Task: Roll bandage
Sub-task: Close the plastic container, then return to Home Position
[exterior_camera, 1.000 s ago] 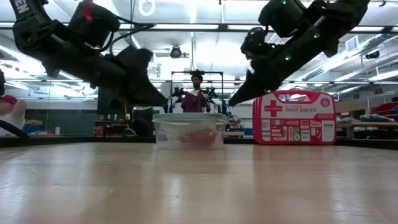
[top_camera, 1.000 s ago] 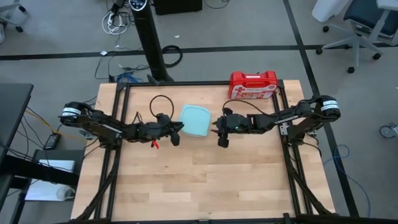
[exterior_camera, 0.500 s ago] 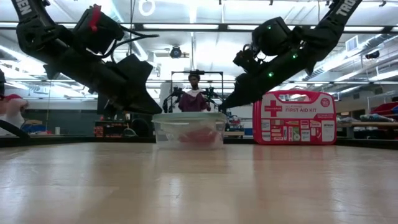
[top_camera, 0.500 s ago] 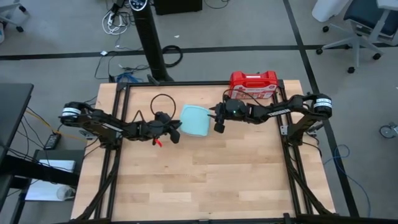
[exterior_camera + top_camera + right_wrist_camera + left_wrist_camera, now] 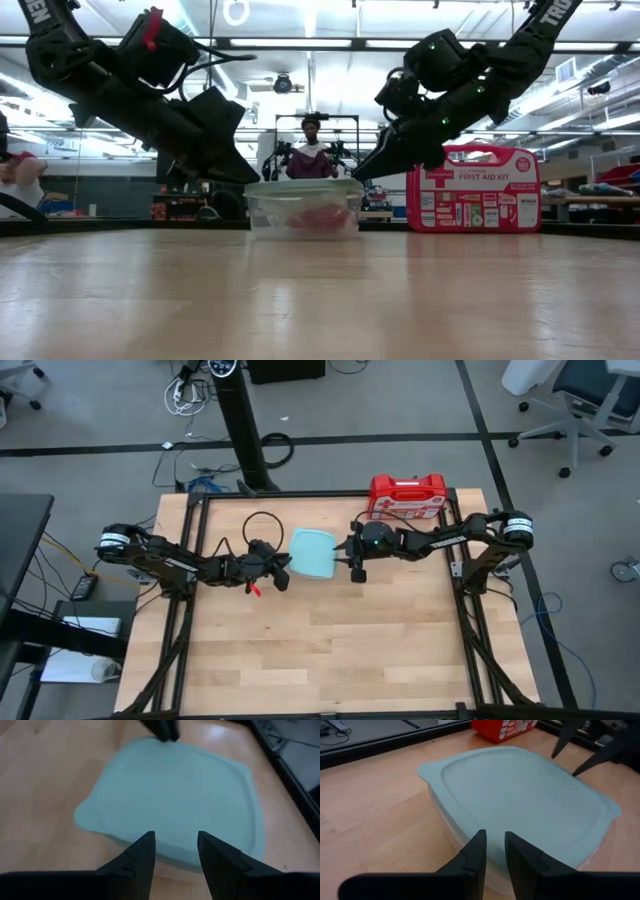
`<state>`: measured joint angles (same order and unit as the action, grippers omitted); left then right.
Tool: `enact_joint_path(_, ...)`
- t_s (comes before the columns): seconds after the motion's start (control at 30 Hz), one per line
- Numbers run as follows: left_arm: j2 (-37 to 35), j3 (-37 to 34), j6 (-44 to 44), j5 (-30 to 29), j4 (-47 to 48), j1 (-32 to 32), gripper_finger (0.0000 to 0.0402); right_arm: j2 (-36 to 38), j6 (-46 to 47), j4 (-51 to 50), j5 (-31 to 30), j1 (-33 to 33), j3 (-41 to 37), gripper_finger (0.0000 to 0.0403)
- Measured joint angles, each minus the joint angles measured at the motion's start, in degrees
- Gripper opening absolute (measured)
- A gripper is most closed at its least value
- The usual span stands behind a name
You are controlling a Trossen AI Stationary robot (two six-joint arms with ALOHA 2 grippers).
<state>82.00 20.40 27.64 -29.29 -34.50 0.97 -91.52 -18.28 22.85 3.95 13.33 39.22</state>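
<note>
We see a pale blue square plastic container (image 5: 312,552) on the wooden table (image 5: 320,650), lid on. The bright red cloth bandage (image 5: 318,218) lies inside it, visible through its clear wall. The left gripper (image 5: 493,851), fingers slightly apart, and the right gripper (image 5: 175,851), fingers parted, flank the container's edges.

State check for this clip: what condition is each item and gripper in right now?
Container: lid on, closed.
Bandage: inside the container, seen through its clear wall.
First-aid case: closed, standing on edge.
Left gripper: open narrowly, at one container edge.
Right gripper: open, at the opposite edge.
</note>
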Motion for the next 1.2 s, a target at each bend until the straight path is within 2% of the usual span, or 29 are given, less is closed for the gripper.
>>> enact_joint_path(0.07, 0.0, 0.0, -0.1, 0.0, -0.1, 0.0, 0.0076, -0.3, -1.4, -0.2, 0.0, 0.5, 0.0, 0.0149)
enact_joint_path(0.17, 0.0, 0.0, 0.0, 0.6, -0.8, 0.0, 0.0076, -0.3, -2.7, 0.0, -4.1, 1.4, 0.0, 0.0149)
enact_joint_path(0.33, 0.2, -0.1, -0.8, 2.8, -5.7, -0.3, 0.0076, -0.1, -1.9, -0.1, -16.7, 2.7, 0.0, 0.0149)
enact_joint_path(0.37, 0.2, -0.1, -1.8, 2.8, -7.6, -0.6, 0.0076, 0.4, -1.9, -0.8, -17.6, 2.8, 0.0, 0.0149)
enact_joint_path(0.47, 0.2, -0.1, -3.2, 2.8, -10.8, -1.5, 0.0076, 3.2, -1.5, -2.6, -12.3, 0.9, 0.0, 0.0149)
enact_joint_path(0.6, 0.1, -0.1, -3.2, 2.8, -9.8, -2.4, 0.0076, 6.2, 1.8, -6.5, -3.9, -3.3, 0.0, 0.0149)
enact_joint_path(0.67, 0.1, -0.1, -3.2, 3.0, -9.4, -2.6, 0.0076, 6.6, 4.3, -7.1, 1.3, -5.3, 0.0, 0.0149)
enact_joint_path(0.73, 0.1, -0.1, -3.3, 3.9, -9.5, -3.1, 0.0076, 6.6, 8.1, -8.0, 3.6, -7.7, 0.0, 0.0149)
enact_joint_path(0.83, -1.6, 0.0, -5.3, 5.4, -8.8, -4.7, 0.0076, 9.2, 12.7, -10.9, 3.7, -10.8, 0.0, 0.0149)
enact_joint_path(1.0, -7.5, 3.7, -12.0, 3.2, -1.8, -7.8, 0.0076, 18.7, 17.2, -13.5, 0.2, -13.6, 0.0, 0.0149)
enact_joint_path(1.07, -10.5, 5.9, -13.9, 2.1, 3.5, -9.0, 0.0076, 23.5, 17.2, -14.5, 0.2, -14.4, 0.0, 0.0149)
enact_joint_path(1.2, -15.7, 11.3, -13.7, 1.0, 19.8, -11.1, 0.0076, 33.1, 17.5, -21.3, -1.6, -15.6, 0.0, 0.0149)
